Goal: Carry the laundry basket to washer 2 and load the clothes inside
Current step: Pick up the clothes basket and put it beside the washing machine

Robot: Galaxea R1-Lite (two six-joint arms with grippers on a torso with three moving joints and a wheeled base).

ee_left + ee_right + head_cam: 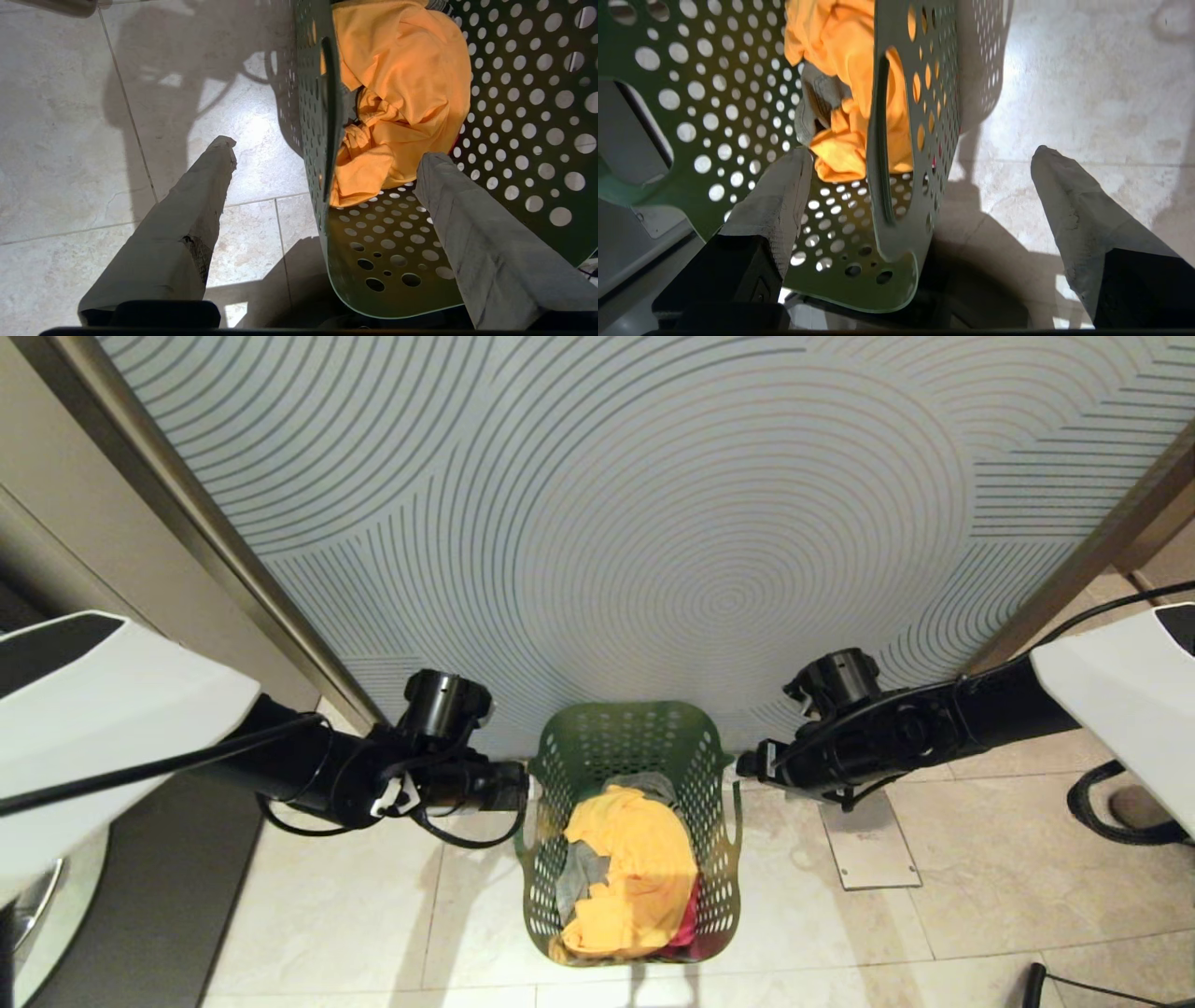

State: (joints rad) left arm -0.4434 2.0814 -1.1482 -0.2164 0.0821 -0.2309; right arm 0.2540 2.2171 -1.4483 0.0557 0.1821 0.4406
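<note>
A frosted panel [653, 523] with curved lines filled twelve o'clock; a metal floor plate [870, 845] lay at four o'clock on beige tiles [980, 896].

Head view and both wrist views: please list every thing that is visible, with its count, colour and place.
laundry basket: one, dark green, on the floor at the foot of the patterned panel, between the two arms.
clothes: several; yellow garment on top, grey piece and red piece beside it, all inside the basket.
patterned panel: one, pale grey with curved lines, behind the basket.
floor tiles: beige, under everything.
metal plate: one, grey, on the floor to the basket's right.
left pincer: one, open, straddling the basket's left wall.
right pincer: one, open, straddling the basket's right wall.
</note>
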